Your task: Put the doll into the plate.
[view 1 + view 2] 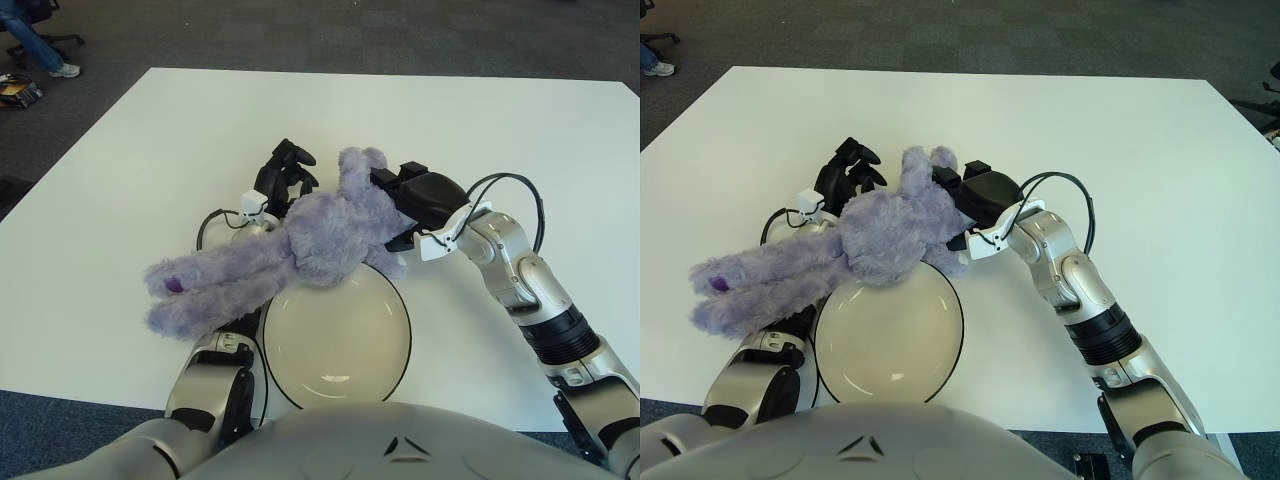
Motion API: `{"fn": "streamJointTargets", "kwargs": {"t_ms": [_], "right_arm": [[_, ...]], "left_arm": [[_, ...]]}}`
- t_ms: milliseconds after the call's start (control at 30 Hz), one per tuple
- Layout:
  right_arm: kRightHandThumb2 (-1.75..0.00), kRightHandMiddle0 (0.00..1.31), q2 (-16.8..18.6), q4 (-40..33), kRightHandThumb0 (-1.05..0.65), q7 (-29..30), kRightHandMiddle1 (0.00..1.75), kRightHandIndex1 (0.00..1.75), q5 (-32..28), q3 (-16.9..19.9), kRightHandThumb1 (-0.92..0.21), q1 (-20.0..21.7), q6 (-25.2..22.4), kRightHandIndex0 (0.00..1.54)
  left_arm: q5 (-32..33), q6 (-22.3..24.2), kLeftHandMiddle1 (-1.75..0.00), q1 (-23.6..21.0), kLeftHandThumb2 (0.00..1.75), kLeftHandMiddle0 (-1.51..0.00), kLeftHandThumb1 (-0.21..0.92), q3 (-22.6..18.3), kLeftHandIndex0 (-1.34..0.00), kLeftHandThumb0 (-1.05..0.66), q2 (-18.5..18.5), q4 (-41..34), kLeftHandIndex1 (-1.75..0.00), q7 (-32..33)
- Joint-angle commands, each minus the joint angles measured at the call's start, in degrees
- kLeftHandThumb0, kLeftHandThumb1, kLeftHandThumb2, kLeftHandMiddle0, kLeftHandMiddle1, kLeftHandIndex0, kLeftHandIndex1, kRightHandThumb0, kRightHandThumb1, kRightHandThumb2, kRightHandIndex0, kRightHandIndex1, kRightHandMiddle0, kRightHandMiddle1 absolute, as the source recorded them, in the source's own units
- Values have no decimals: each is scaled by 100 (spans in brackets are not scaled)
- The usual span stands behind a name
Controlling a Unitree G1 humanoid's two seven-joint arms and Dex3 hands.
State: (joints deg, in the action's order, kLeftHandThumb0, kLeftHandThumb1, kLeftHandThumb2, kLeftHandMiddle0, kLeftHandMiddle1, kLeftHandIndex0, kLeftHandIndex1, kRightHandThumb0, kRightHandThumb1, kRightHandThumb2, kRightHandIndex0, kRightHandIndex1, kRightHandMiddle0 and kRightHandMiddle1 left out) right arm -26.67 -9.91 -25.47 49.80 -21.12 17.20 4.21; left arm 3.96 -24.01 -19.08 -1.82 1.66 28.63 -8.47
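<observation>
A purple plush doll lies tilted between my two hands, its body over the far rim of the cream plate and its legs stretching left beyond the plate. My left hand shows just behind the doll's upper left side, black fingers curled against it, with the forearm passing under the legs. On the doll's right side my right hand presses into the head and arm, fingers still mostly open around the plush. Most of the plate's inside is bare and sits near the table's front edge.
The white table spreads wide beyond and to both sides of the hands. Dark carpet surrounds it. At the far top left a person's foot and a chair base stand off the table.
</observation>
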Motion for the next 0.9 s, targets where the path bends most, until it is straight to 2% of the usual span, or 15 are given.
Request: {"fn": "streamJointTargets", "kwargs": {"t_ms": [0, 33, 100, 200, 300, 433, 500, 567, 867], "right_arm": [[-111, 2, -102, 291, -1, 75, 119, 172, 95, -160, -36, -91, 119, 8], [-105, 5, -122, 315, 13, 171, 135, 173, 106, -160, -45, -66, 184, 19], [-111, 13, -136, 364, 30, 396, 156, 173, 81, -129, -45, -47, 310, 37], [-128, 35, -93, 454, 10, 785, 168, 173, -44, -32, -33, -76, 472, 54], [-140, 48, -7, 481, 3, 1022, 166, 174, -280, 109, -23, -193, 499, 65], [-140, 67, 122, 404, 0, 1164, 144, 174, -693, 318, -16, -405, 410, 72], [-146, 64, 175, 357, 0, 1176, 161, 174, -853, 388, -16, -459, 359, 66], [-148, 63, 228, 305, 0, 1196, 167, 175, -947, 437, -15, -489, 289, 64], [-153, 64, 270, -41, 0, 1123, 172, 174, -1101, 647, -12, -574, -125, 65]], "left_arm": [[-55, -39, -175, 383, 134, -51, 31, 13, -50, -1, 16, 141, -175, 63], [-60, -30, -175, 389, 134, -51, 31, 19, -50, -1, 14, 126, -175, 64], [-65, -18, -175, 398, 134, -51, 31, 25, -50, -1, 11, 106, -175, 62], [-62, -8, -175, 404, 134, -51, 30, 27, -50, -1, 5, 96, -175, 51], [-53, -4, -175, 406, 134, -51, 30, 27, -50, -1, 3, 90, -175, 41], [-45, 5, -175, 410, 134, -51, 30, 28, -50, -1, 3, 81, -175, 35], [-44, 9, -175, 414, 134, -51, 30, 28, -50, -1, -2, 69, -175, 31], [-41, 8, -175, 418, 135, -51, 30, 28, -50, -1, -10, 56, -175, 22], [-58, -6, -175, 426, 135, -51, 30, 39, -50, -1, -20, 51, -175, 30]]}}
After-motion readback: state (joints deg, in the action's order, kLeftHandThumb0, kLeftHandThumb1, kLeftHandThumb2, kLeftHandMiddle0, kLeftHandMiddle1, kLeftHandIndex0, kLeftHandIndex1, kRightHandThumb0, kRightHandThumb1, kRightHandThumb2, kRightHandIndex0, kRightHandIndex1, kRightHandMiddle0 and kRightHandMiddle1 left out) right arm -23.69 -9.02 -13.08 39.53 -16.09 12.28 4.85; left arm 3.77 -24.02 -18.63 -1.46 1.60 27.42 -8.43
